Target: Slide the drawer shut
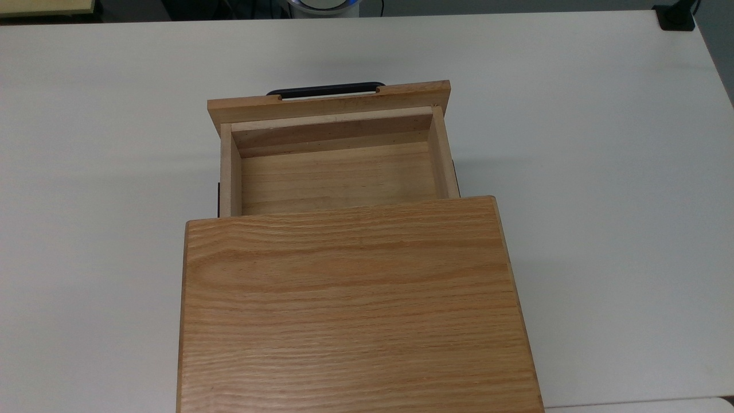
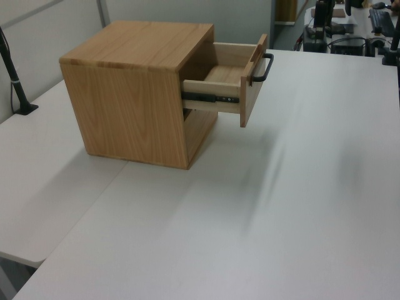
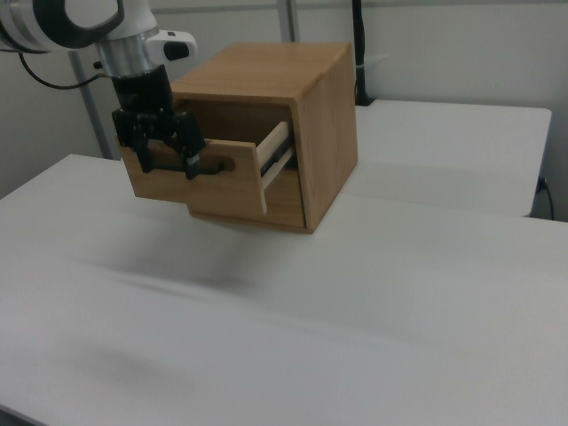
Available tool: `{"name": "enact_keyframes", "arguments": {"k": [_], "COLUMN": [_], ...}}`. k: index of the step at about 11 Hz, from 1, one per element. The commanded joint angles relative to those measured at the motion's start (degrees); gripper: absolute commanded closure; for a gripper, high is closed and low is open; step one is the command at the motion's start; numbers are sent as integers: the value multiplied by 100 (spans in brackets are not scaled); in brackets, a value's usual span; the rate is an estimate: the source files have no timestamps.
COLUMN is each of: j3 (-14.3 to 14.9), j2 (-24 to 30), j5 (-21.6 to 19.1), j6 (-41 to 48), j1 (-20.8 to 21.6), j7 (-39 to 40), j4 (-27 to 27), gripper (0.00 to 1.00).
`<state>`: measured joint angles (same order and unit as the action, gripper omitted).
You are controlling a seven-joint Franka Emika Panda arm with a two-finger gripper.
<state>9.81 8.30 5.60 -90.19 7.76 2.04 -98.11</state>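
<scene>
As seen from the right view's left, pincer point(image 3: 167, 146) hangs in front of the drawer point(image 3: 209, 177), fingers spread wide, gripping nothing; drawer pulled out of the oak cabinet point(image 3: 306, 124) standing on the white counter point(image 3: 355, 311)

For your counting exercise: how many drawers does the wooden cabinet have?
1. The drawer is pulled out of the upper part of the cabinet, toward the top view's top edge. Below it, an open recess holds no drawer.
</scene>
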Motion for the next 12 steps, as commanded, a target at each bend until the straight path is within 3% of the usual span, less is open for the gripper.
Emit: {"name": "enact_keyframes", "arguments": {"k": [1, 7, 9, 10, 11, 12], "j3": [12, 30, 21, 3, -14, -32], "j2": [-66, -118, -136, -153, -197, -276], "j5": [-24, -200, -209, -217, -235, -270], "j6": [247, 247, 230, 229, 229, 186], "j1": [15, -65, -47, -38, -12, 6], "j7": [147, 209, 261, 418, 750, 997], "j4": [134, 143, 125, 108, 90, 55], "gripper": [0, 0, 27, 57, 79, 88]}}
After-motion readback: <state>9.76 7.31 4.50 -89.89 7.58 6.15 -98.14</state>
